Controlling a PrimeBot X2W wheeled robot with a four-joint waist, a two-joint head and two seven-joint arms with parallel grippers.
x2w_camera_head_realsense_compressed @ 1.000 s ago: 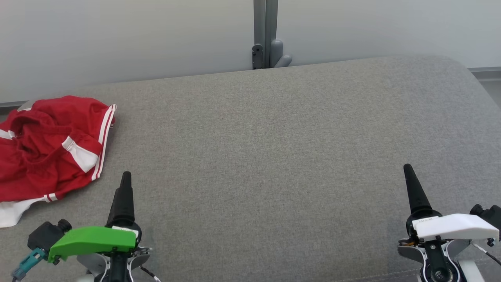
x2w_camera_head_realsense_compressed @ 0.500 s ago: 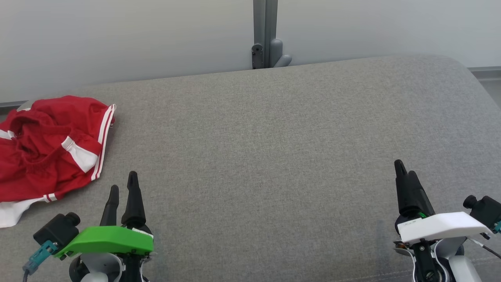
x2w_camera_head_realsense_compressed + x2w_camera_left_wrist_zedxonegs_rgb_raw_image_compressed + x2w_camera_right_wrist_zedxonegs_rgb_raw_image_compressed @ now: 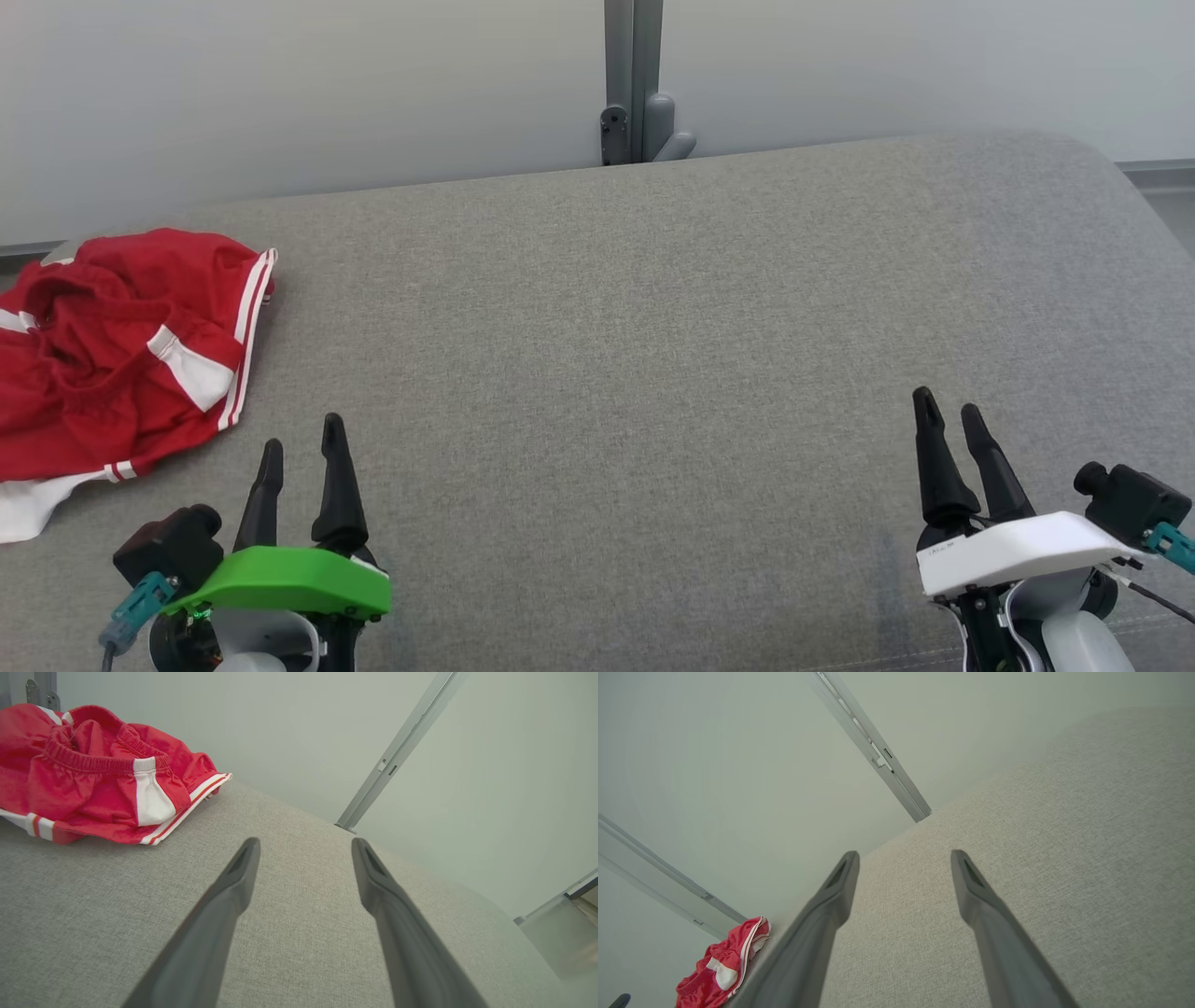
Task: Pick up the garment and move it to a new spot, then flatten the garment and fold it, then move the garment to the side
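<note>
The garment (image 3: 112,355), red shorts with white stripes and panels, lies crumpled at the far left of the grey cushioned surface (image 3: 635,327). In the left wrist view the garment (image 3: 93,774) sits up and left of the fingers, its elastic waistband showing. My left gripper (image 3: 301,439), under a green cover, hovers low at the lower left, open and empty, just right of the shorts' lower hem. My right gripper (image 3: 950,413), under a white cover, stands open and empty at the lower right, far from the garment (image 3: 721,966).
A pale wall with a grey vertical post and bracket (image 3: 635,112) runs behind the surface. The surface's rounded right corner (image 3: 1111,168) drops off to the floor. Bare grey fabric stretches between the two grippers.
Both grippers have rolled about their wrists, so that the two fingers of each now show side by side. Both have drawn slightly back toward me and inward. The garment has not moved.
</note>
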